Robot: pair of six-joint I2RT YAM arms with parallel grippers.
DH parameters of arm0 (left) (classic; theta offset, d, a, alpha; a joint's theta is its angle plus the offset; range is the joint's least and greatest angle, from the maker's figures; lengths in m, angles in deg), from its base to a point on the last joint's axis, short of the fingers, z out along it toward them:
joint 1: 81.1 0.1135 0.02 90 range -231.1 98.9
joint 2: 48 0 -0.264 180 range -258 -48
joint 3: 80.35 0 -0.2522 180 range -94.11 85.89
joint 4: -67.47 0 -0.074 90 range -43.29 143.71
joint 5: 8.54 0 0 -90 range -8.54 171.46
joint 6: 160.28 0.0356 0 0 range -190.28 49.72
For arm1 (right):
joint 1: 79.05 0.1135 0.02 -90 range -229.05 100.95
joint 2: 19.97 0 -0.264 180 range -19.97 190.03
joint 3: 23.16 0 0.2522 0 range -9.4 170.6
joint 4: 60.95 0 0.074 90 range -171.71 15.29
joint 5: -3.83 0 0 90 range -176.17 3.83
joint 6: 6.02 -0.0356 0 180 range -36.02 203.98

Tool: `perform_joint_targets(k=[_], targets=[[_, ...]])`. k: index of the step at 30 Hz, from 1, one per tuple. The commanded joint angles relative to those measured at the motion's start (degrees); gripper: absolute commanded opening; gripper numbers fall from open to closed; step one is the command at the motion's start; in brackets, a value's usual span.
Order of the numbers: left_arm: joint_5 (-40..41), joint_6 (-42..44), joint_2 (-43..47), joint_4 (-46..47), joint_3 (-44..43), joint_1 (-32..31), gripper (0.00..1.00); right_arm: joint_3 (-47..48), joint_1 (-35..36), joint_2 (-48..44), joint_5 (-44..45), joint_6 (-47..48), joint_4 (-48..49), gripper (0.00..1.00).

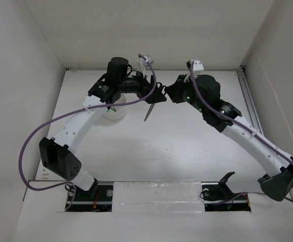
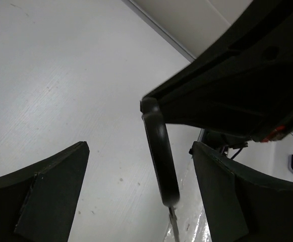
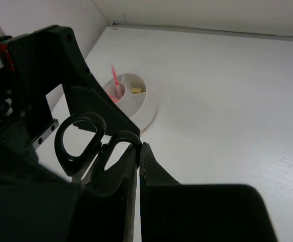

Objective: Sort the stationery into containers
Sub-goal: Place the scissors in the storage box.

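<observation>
White table [image 1: 186, 146] in a white-walled bay. Both arms reach to the far middle, with left gripper [image 2: 137, 151] and right gripper [image 3: 138, 151] nose to nose. Left jaws are spread wide; a handle loop sits between the fingers, touching neither. Right jaws are clamped on a loop of the black-handled scissors [image 3: 78, 143], blades pointing down. Divided white cup [image 3: 142, 108] stands on the table just beside them, partly under the left arm in the top view. It holds a pink pen [image 3: 116, 79] upright in one compartment and a small yellowish cube [image 3: 135, 90] in the next
</observation>
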Motion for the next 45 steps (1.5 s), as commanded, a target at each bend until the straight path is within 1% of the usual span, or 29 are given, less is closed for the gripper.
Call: perform_joint_targets(k=[1, 2, 3, 5, 6, 7, 8, 12, 14, 15, 16, 17, 18, 19, 20, 23, 24, 26, 27, 28, 30, 31, 33, 34, 39, 41, 43, 44, 45], targets=[[5.0, -0.6, 0.8, 2.6, 0.5, 0.1, 0.78, 3.1, 1.9, 0.0, 2.1, -0.7, 0.8, 0.0], [6.4, -0.6, 0.8, 2.6, 0.5, 0.1, 0.72, 3.1, 2.5, 0.0, 2.1, -0.7, 0.8, 0.0], [7.2, -0.6, 0.8, 2.6, 0.0, 0.1, 0.55, 3.1, 3.1, 0.0, 2.1, -0.7, 0.8, 0.0], [7.3, -0.6, 0.8, 2.0, 0.0, 0.1, 0.39, 3.1, 3.1, 0.0, 2.6, -0.7, 1.3, 0.0], [7.8, -0.6, 0.8, 2.0, 0.0, 0.1, 0.28, 3.1, 3.6, 0.0, 2.6, -0.7, 1.3, 0.0], [7.8, -0.6, 0.2, 2.0, -0.7, 0.1, 0.07, 3.1, 3.6, 0.0, 2.6, -0.7, 1.3, 0.0], [8.7, -0.6, 0.2, 1.4, -1.2, 0.1, 0.0, 3.1, 4.1, -0.5, 2.6, -0.7, 1.3, 0.0], [10.4, -1.1, 0.2, 1.4, -1.2, 0.1, 0.0, 3.1, 4.1, -1.0, 3.9, -0.7, 1.3, 0.0], [12.9, -1.1, 0.2, 1.4, -1.2, 0.1, 0.0, 2.4, 4.1, -1.6, 3.9, -0.7, 1.3, 0.01], [14.0, -1.6, 0.2, 1.4, -1.2, 0.1, 0.0, 2.4, 4.1, -1.6, 4.4, -0.7, 1.3, 0.1], [15.2, -1.6, 0.9, 2.2, -0.4, 0.1, 0.0, 1.5, 3.4, -2.8, 4.4, -0.7, 1.3, 0.5], [18.8, -2.4, 1.4, 2.8, 0.2, 0.1, 0.0, 0.8, 2.8, -3.6, 6.2, -0.2, 1.3, 0.66], [20.8, -2.4, 1.4, 2.8, 0.2, 0.1, 0.0, -0.6, 2.3, -4.4, 7.1, -0.2, 1.3, 0.78], [22.8, -3.0, 1.9, 2.8, 0.2, 0.1, 0.0, -1.4, 1.7, -6.1, 8.1, -0.2, 1.3, 0.98], [28.6, -3.8, 2.6, 3.4, 0.7, 0.1, 0.0, -2.1, 0.9, -7.0, 8.9, -0.2, 0.1, 0.99], [37.5, -5.3, 4.5, 5.4, 2.1, 0.1, 0.0, -5.9, -2.8, -11.2, 10.9, -0.2, -1.0, 0.99], [43.1, -6.5, 4.5, 7.0, 2.8, 0.1, 0.0, -7.2, -4.5, -12.2, 10.3, -0.2, -1.0, 0.99], [49.2, -7.9, 6.7, 9.7, 4.2, 0.1, 0.0, -10.9, -5.7, -15.2, 8.8, 0.3, -1.0, 0.99], [54.1, -8.5, 7.2, 13.1, 5.1, 0.1, 0.0, -12.3, -5.7, -16.2, 7.9, 0.3, -0.3, 0.99], [56.3, -10.2, 7.7, 14.8, 6.8, 0.8, 0.0, -15.0, -6.5, -16.9, 6.4, 0.3, -0.3, 0.99], [58.8, -12.2, 8.3, 19.0, 8.2, 3.2, 0.0, -17.3, -7.1, -18.2, 5.1, 0.3, 0.4, 0.99], [63.1, -12.2, 8.8, 20.5, 8.2, 3.2, 0.0, -18.3, -7.1, -19.0, 4.2, 0.3, 0.4, 0.99], [66.9, -10.5, 8.8, 23.6, 10.0, 3.8, 0.0, -20.9, -7.1, -19.7, 2.7, -0.3, 1.1, 0.99], [70.2, -9.0, 8.8, 28.1, 11.0, 3.8, 0.0, -21.7, -7.1, -20.3, 2.0, -0.3, 1.1, 0.99], [72.1, -4.4, 7.6, 38.0, 17.2, 5.7, 0.0, -25.4, -5.9, -22.4, 0.3, -1.4, 2.4, 0.99], [72.2, -2.5, 7.6, 43.4, 20.1, 7.0, 0.0, -26.0, -5.9, -23.0, 0.3, -1.4, 2.4, 0.99], [72.3, -1.2, 8.3, 46.9, 24.0, 7.0, 0.0, -26.5, -5.2, -23.0, 0.3, -1.4, 2.4, 0.99], [73.0, -0.7, 8.3, 51.0, 25.2, 7.5, 0.0, -27.0, -4.7, -23.0, 0.3, -1.4, 2.4, 0.99], [73.0, 0.0, 8.3, 51.9, 25.9, 7.5, 0.0, -27.0, -4.7, -23.0, -0.4, -2.0, 3.0, 0.99]])
